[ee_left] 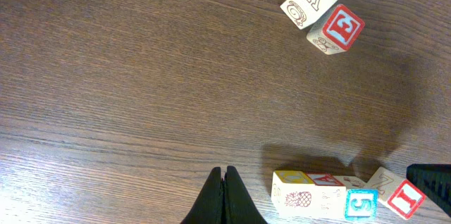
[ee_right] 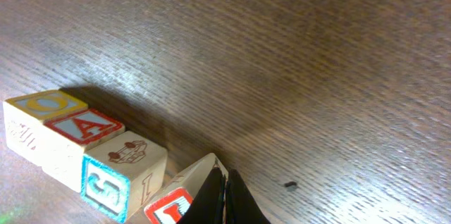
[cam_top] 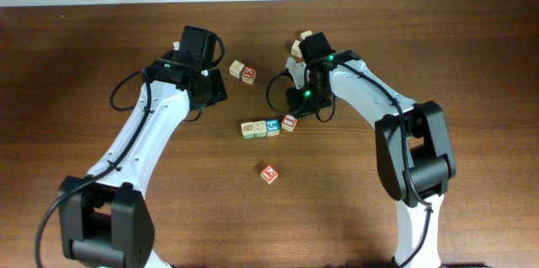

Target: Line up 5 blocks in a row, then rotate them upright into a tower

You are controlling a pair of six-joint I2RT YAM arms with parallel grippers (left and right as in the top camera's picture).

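Poking rather than gripping, by the look of it: right gripper (ee_right: pixel 225 196) clenched on nothing, tips pinched together as one blunt point. Resting at the end cube, plain top w/ red-marked side (ee_right: pixel 169 208), seemingly touching it. Rest of the line of four small pale-wood letter cubes (ee_right: pixel 123 159) running off to the left of those tips, faces butted together. End cube prob. being pushed into line with the other three.

Left gripper (ee_left: pixel 225 196) likewise squeezed shut & empty, raised over the brown wood-grain table (ee_left: pixel 141 76). Same line just right of its tips, not touching; poss. waiting as a stop. Separate pair of pale cubes, one red-faced (ee_left: pixel 323 14), well ahead-right, no part of the job.
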